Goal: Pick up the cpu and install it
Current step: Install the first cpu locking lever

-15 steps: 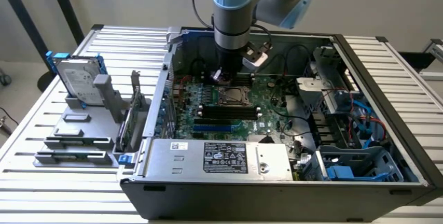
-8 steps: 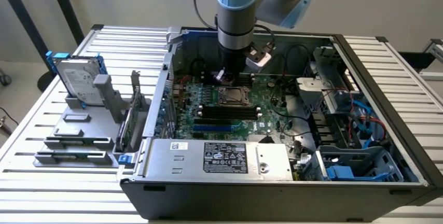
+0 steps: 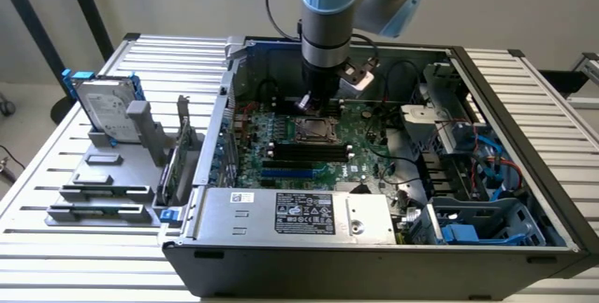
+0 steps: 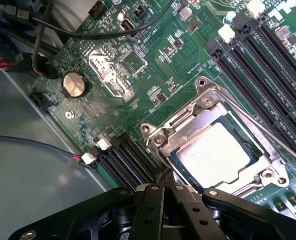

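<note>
hovering inside the open computer case (image 3: 524,198), the arm holds its claw (image 3: 307,101) just above the motherboard (image 3: 309,156), close to the socket (image 3: 312,129). in the wrist view the claw (image 4: 163,186) has its two black fingers (image 4: 148,200) pressed together at the tips with nothing between them, so it is closed and empty.

the cpu (image 4: 218,152) already lies flat in the socket's metal frame (image 4: 160,135), its pale silver top facing up and its edges lined up squarely with the opening. in the exterior view the same chip (image 3: 312,128) shows as a small bright square amid the dark frame, just beside the claw tip. the thin retention lever (image 4: 267,131) runs along one side of the frame, next to the black memory slots (image 4: 267,60); whether the load plate is fully clamped down over the chip i cannot tell.

as a judgement, the pick-up and the placing look done, and the work stands at the tail of the install step: seating and securing the chip. whatever closes this out calls for care around the frame, since the closed fingertips sit very near the socket edge and the slots; a sideways nudge could shift the chip or catch the lever. out on the bench (image 3: 56,177), the hard drive (image 3: 105,110) stands upright in its grey holder (image 3: 103,191), well apart from the case.
</note>
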